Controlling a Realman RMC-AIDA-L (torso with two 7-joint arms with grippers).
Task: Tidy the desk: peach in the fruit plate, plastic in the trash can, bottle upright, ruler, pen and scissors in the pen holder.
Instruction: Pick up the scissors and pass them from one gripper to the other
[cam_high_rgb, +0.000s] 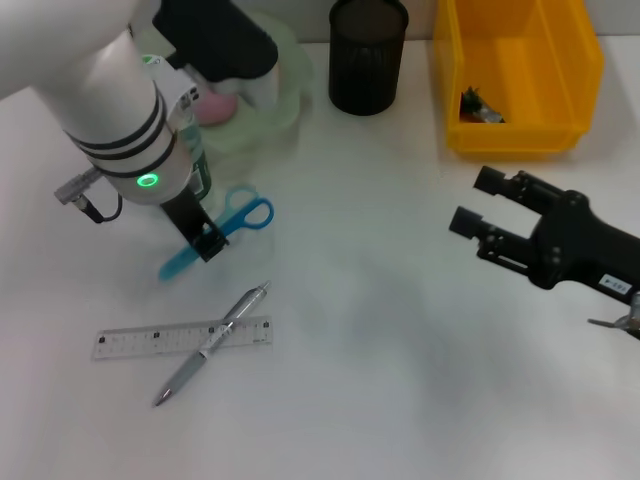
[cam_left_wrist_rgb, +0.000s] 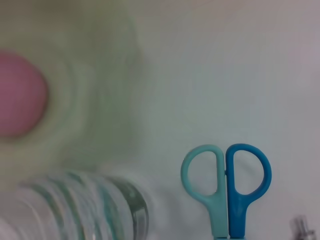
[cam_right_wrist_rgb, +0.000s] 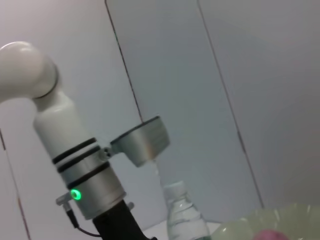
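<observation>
I see no words I can read. The ruler (cam_high_rgb: 182, 338) near the table's front left has tiny marks, and the right gripper (cam_high_rgb: 470, 205) has a small white label, both too small.

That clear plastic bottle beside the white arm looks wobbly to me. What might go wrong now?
1. The clear plastic bottle stands upright close to the left gripper; a sideways move of the arm might tip it.
2. The blue scissors are held in that gripper, so they might get dragged.
3. The silver pen lies across the clear ruler, so lifting one could shift the other.
</observation>
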